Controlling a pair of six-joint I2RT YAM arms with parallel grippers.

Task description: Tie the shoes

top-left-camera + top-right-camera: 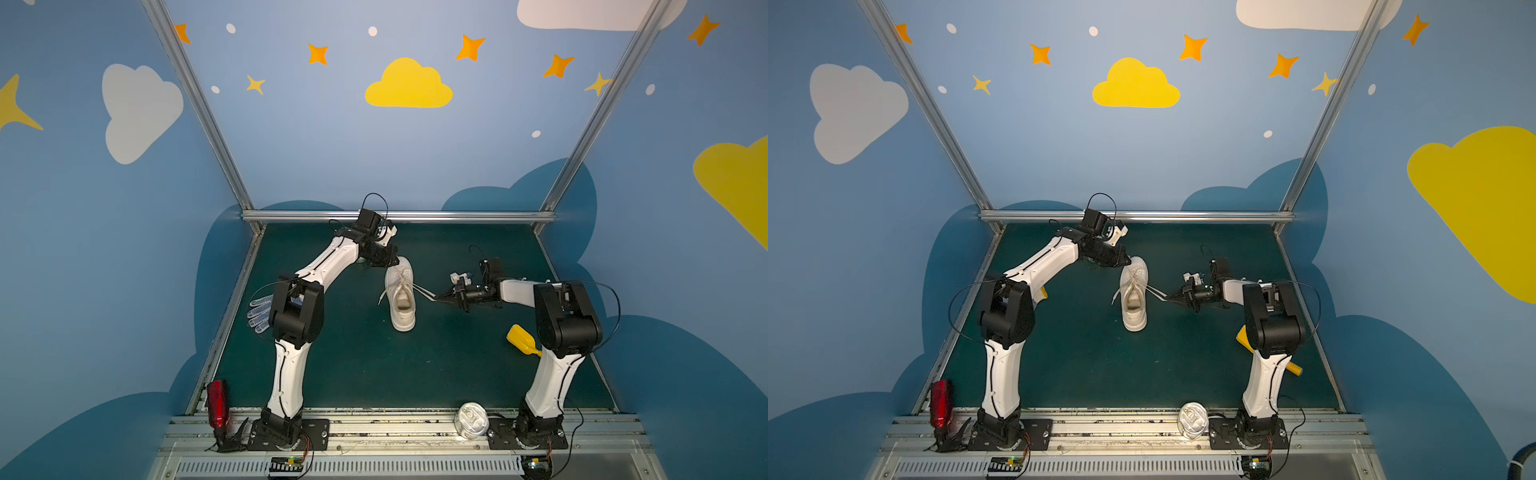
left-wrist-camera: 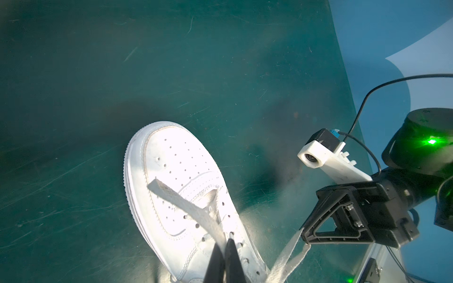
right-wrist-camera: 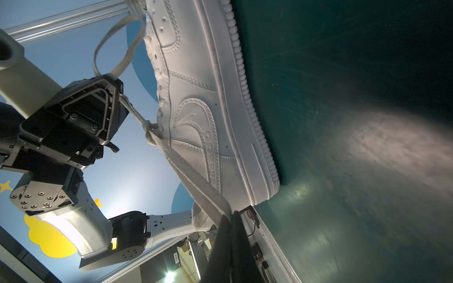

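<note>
Left jaws: shut tight with no gap at the tips, pinching one strand of long flat white lace (image 2: 181,202) right over the eyelet rows.
Lace loop (image 3: 117,44): arches out past the left jaws in the right wrist view; both legs run back into them.
Right jaws: shut tight on the other flat white strand (image 3: 191,176), doubled into a loop whose two legs run side by side from them to the lacing.
Crossing (image 3: 149,131): the two strands twist round each other beside the top eyelets, between both sets of jaws and nearer the left ones.
Shoe: white low-top sneaker with thick ribbed white sole (image 1: 401,299), upright on its sole. Lacing and toe sit just below the left jaws, with the heel end away from them. The right jaws stand apart from its side, joined to it only by the strand.
Loose end (image 1: 381,297): hangs down the shoe's side facing away from the right jaws.
Table: dark green scuffed mat (image 1: 374,365) under the shoe.
Behind the left jaws: white knitted glove with blue dots (image 1: 259,311), partly hidden by the left arm's elbow, well apart from the shoe.
Behind the right jaws: yellow plastic scoop (image 1: 521,338), beside the right arm.
Farthest out: red bottle (image 1: 217,403) and silvery round can (image 1: 471,419), at the table edge by the arm bases, well apart from both sets of jaws.
</note>
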